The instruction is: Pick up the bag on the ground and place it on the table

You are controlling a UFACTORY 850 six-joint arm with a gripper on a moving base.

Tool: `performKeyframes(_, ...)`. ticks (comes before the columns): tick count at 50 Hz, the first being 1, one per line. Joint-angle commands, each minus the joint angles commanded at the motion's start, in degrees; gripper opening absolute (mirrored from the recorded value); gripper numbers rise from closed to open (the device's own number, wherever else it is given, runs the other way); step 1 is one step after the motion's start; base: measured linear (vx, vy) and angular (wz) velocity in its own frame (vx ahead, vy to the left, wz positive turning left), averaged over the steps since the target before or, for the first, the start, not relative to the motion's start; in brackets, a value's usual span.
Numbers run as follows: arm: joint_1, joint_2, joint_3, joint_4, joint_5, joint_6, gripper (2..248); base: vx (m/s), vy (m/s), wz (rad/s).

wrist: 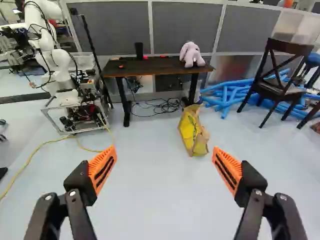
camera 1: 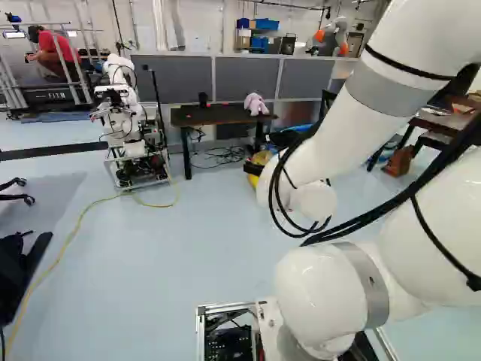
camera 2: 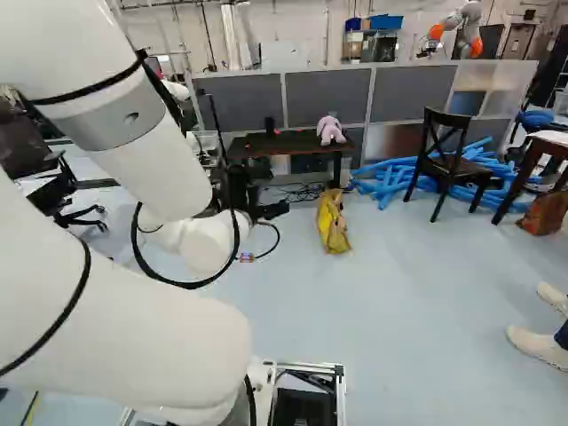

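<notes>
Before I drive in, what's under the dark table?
Under the table, dark cables lie tangled on the floor between its legs. The yellow bag stands near the leg below the pink plush toy; whatever is directly behind the bag is hidden.

Base views: behind the white jointed arm (very close), either side, facing ahead; wrist view: forward; all share dark-brown wooden table.

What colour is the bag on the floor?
Mostly yellow, with some brown; it shows best in the wrist view.
</notes>
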Motion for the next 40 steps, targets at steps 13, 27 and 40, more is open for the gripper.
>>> performKeyframes(13,0.0,0.0,0.0,0.0,0.0,0.0,247,0.0,0.0,0.0)
performKeyframes(27,0.0,0.0,0.0,0.0,0.0,0.0,247,0.0,0.0,0.0)
performKeyframes(40,0.0,0.0,0.0,0.0,0.0,0.0,247,0.023,0.0,-0.002)
